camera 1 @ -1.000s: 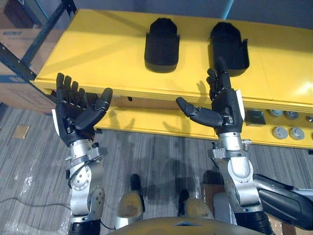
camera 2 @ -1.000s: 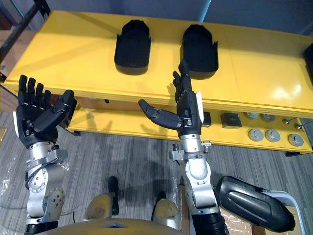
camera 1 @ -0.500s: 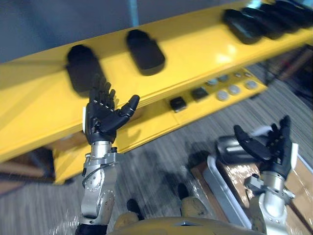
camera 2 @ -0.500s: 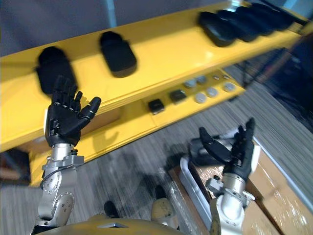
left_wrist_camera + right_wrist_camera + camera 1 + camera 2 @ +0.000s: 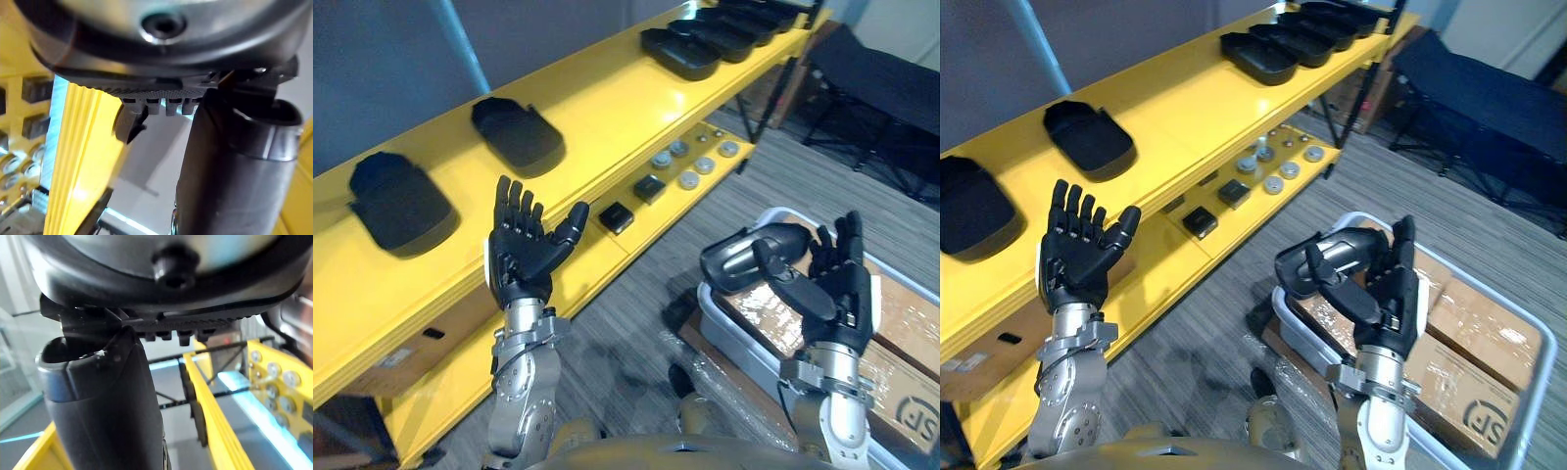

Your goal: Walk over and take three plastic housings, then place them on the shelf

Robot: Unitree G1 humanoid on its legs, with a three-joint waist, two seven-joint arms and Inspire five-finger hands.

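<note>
Two black plastic housings lie on the top board of the yellow shelf, and several more lie in a row at its far end. A dark grey housing lies in a white bin on the floor. My left hand is raised in front of the shelf edge, open and holding nothing. My right hand is raised over the bin, just beside the grey housing, open and holding nothing.
The lower shelf board carries small black blocks and silver discs. Cardboard boxes fill the white bin under the grey housing. A dark folding frame stands past the shelf's far end. Grey carpet lies between shelf and bin.
The camera has swung to the right, so the shelf now runs slantwise and the bin with the grey housing has come into view. Both hands stay raised, open and bare.
</note>
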